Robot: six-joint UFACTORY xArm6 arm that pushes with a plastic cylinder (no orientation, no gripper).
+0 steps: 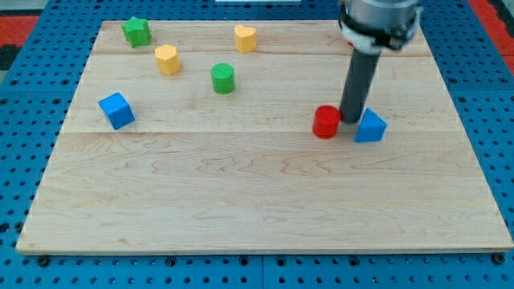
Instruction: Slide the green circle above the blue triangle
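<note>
The green circle (222, 78) stands on the wooden board, left of centre toward the view's top. The blue triangle (370, 127) lies at the view's right, mid-height. My tip (350, 120) rests between the blue triangle and a red circle (325, 122), touching or nearly touching both. The green circle is far to the left of my tip and a little higher in the view.
A green star (136, 31) sits at the top left. A yellow hexagon (167, 59) and a yellow heart (245, 38) lie near the top. A blue cube (117, 110) sits at the left. The board's edge (265, 254) runs along the view's bottom.
</note>
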